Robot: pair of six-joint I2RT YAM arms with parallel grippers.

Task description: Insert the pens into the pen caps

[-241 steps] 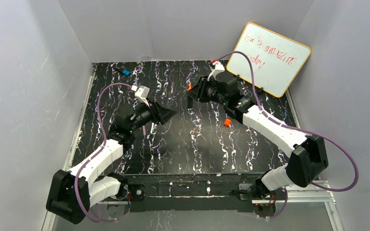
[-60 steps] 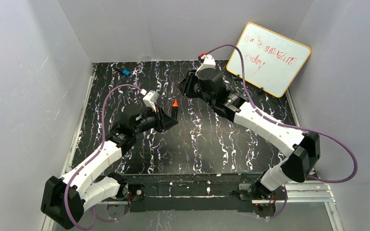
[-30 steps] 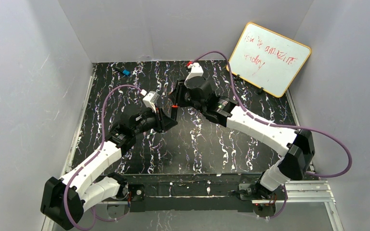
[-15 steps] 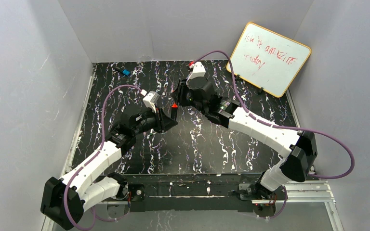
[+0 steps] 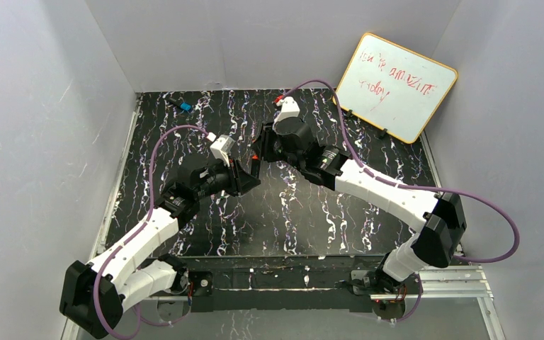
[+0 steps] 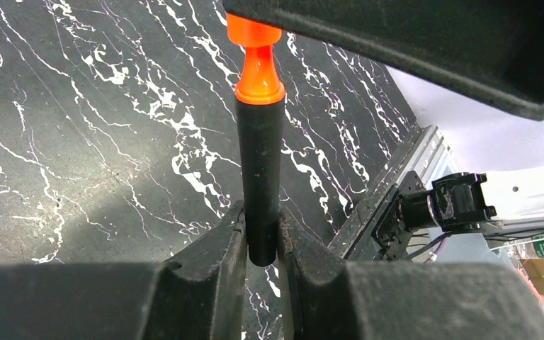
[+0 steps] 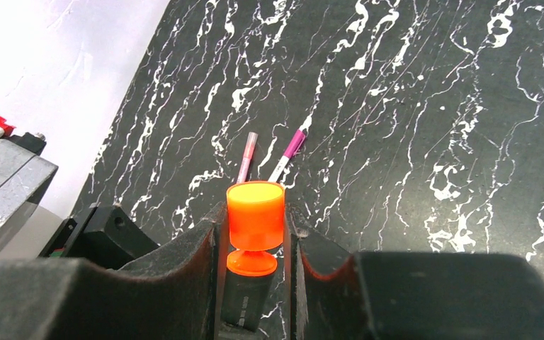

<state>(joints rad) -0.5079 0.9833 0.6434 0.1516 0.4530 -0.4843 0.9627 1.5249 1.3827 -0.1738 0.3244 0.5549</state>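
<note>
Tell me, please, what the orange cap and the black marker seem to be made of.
Orange cap: probably plastic, smooth and slightly translucent; it glows brightly with a soft sheen. Black marker: likely plastic too, matte; its barrel looks dull, with faint pale specks.

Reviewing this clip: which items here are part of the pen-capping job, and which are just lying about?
Part of the job: black marker, orange cap, pink-tipped slim pen, magenta-tipped slim pen.
Lying about: whiteboard, small black piece with blue end.
</note>
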